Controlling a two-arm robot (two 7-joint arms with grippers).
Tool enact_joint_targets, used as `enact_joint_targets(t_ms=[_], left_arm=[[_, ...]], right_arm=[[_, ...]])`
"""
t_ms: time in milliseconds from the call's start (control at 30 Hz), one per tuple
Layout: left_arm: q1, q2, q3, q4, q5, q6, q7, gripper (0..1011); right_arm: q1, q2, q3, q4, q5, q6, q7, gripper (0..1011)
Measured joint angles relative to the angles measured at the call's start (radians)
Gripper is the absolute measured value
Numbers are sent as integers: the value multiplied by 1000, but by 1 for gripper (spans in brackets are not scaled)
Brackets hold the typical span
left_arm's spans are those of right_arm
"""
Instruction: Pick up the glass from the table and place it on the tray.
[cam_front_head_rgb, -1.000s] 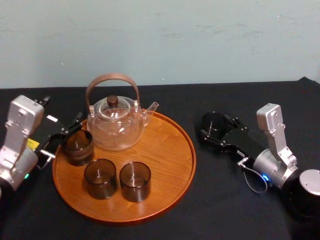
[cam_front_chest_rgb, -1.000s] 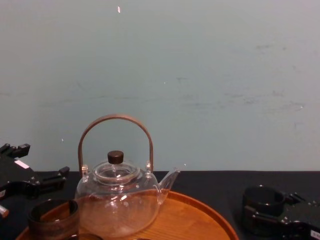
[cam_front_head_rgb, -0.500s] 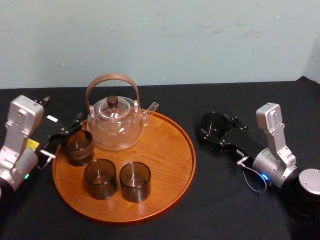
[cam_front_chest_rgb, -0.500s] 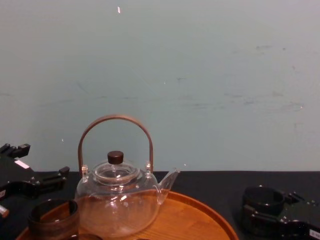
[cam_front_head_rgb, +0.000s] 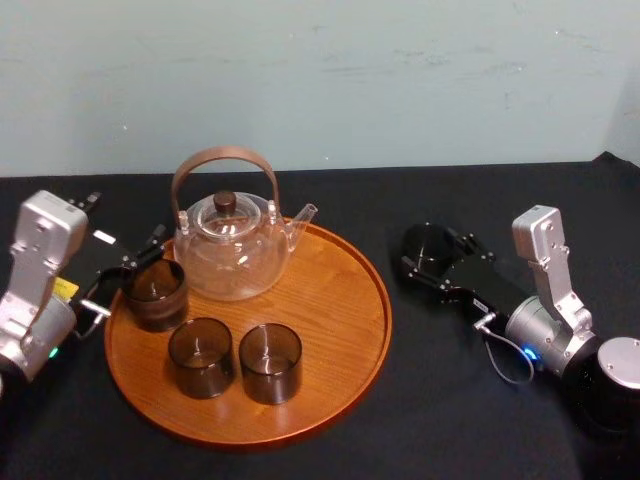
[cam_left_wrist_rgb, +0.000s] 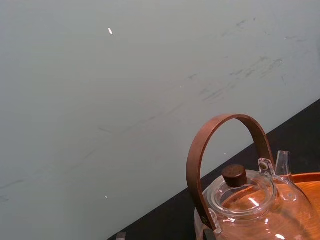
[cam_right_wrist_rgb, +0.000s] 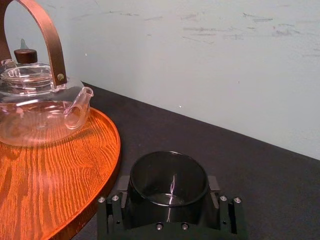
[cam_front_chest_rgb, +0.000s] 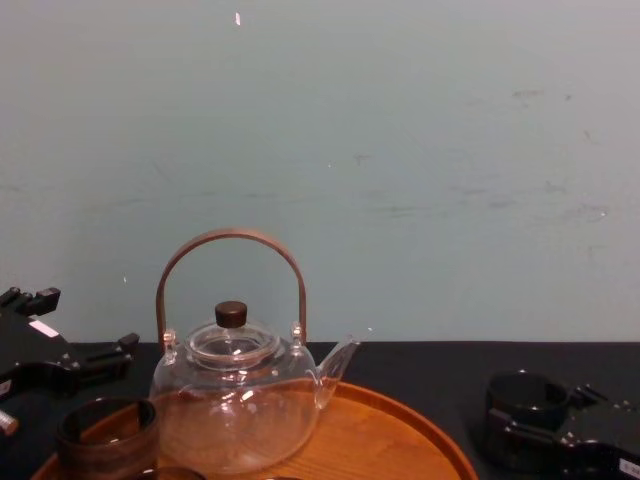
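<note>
As right gripper (cam_front_head_rgb: 432, 256) sits open around glass (cam_front_head_rgb: 424, 243), teapot (cam_front_head_rgb: 232, 250) and cups (cam_front_head_rgb: 200, 355) occupy tray (cam_front_head_rgb: 335, 310).

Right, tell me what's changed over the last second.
Nothing has visibly changed. The right gripper stays open around the dark glass, which stands on the table beside the tray. The left gripper stays open behind the left glass on the tray. The teapot and the two front glasses have not moved.
</note>
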Motion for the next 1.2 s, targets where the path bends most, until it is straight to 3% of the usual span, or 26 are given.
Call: enact_joint_targets(t_ms=[133, 1200], left_arm=[[0, 0, 0, 0, 0, 0, 0, 1001], [0, 0, 0, 0, 0, 0, 0, 1001]], right_arm=[[0, 0, 0, 0, 0, 0, 0, 905], [-1, 0, 0, 0, 0, 2, -1, 904]])
